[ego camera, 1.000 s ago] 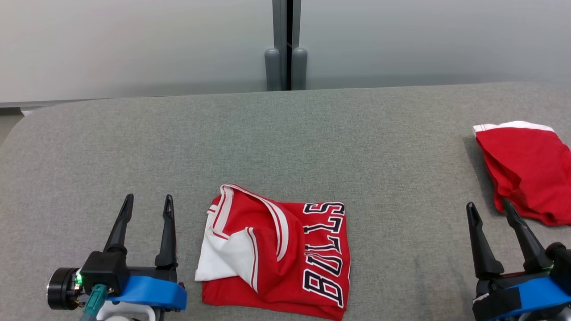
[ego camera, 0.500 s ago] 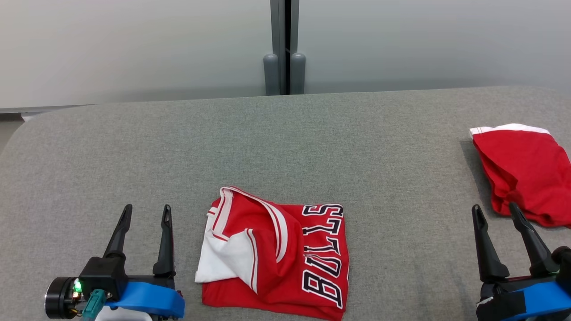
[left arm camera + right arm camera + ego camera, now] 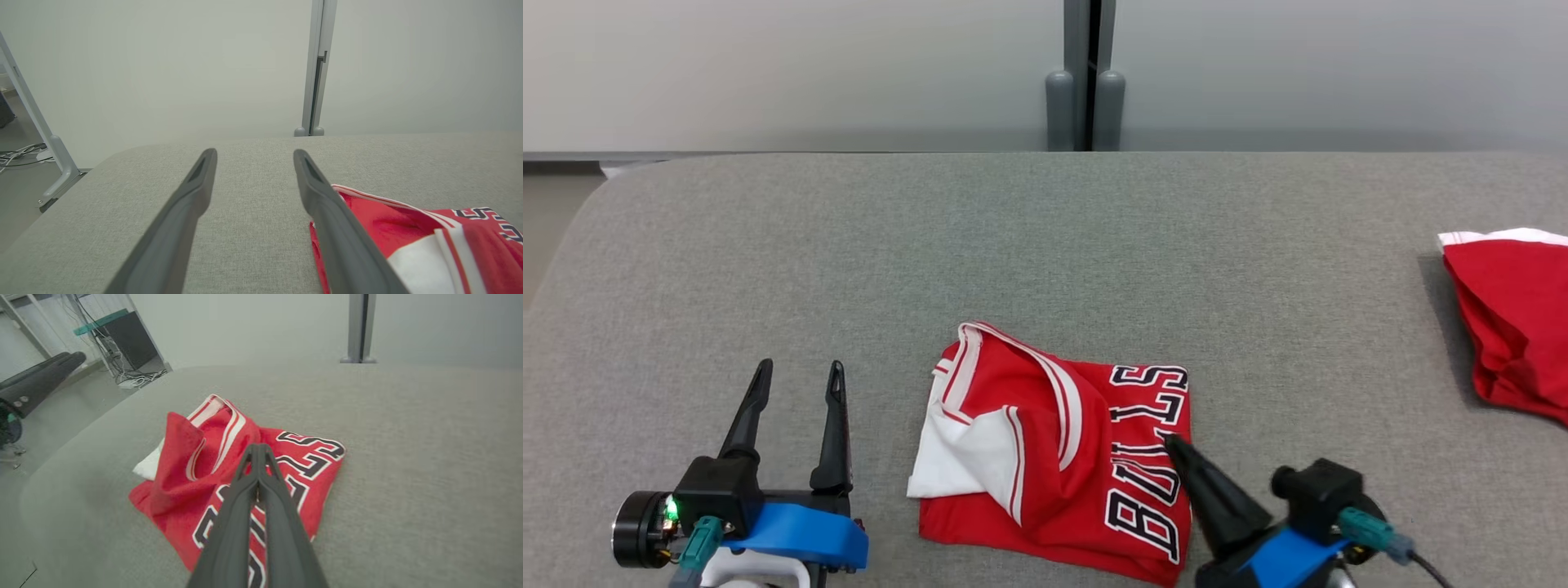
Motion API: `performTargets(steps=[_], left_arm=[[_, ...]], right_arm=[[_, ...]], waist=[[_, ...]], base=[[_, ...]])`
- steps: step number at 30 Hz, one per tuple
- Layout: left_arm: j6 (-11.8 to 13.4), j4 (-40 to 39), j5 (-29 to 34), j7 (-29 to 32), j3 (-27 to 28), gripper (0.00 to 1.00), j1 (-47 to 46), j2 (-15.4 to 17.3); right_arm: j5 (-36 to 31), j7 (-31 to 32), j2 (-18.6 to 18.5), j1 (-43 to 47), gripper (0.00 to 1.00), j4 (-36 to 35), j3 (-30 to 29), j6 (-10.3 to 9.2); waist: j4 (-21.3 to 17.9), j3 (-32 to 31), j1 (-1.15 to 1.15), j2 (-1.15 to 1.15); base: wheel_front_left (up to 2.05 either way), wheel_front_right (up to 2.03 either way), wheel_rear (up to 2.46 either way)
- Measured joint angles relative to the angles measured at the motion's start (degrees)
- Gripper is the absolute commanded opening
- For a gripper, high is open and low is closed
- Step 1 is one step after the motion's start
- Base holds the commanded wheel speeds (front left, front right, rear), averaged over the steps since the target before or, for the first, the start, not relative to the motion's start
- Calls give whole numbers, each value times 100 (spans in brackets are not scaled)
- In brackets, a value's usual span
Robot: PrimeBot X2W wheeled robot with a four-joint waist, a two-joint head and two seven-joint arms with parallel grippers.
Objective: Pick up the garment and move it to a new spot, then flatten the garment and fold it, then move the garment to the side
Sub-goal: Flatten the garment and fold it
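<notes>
Right gripper (image 3: 1170,443) has swung in, jaws pressed together, above the right edge of the garment (image 3: 1029,425).

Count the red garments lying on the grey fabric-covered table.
2. A folded red jersey with black-and-white lettering lies front and centre; a crumpled red garment with a white band lies at the right, partly out of frame.

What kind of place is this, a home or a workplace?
Probably a robot lab or test room: a grey fabric-covered table, plain partition panels behind it, and loose cables beside a dark equipment box on the floor.
</notes>
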Motion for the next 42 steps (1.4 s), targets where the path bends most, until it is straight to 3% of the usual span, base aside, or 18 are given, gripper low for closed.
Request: performTargets(steps=[3,12,22,42], left_arm=[[-5,38,-24,-38,-27,100,-74,-25],[-45,205,-42,-148,-136,100,-267,-130],[-56,304,-87,-255,-151,100,-355,-171],[-85,450,-140,-353,-219,100,-504,-224]], right_arm=[[178,-114,67,-304,0,505,537,0],[414,-303,159,-972,0,1707,1090,0],[631,-422,147,-1201,0,2181,1359,0],[1139,-479,292,-2126,0,2836,2740,0]], waist=[[145,76,0,0],[494,268,0,0],[538,338,0,0],[652,429,0,0]], base=[[0,0,0],[0,0,0],[0,0,0],[0,0,0]])
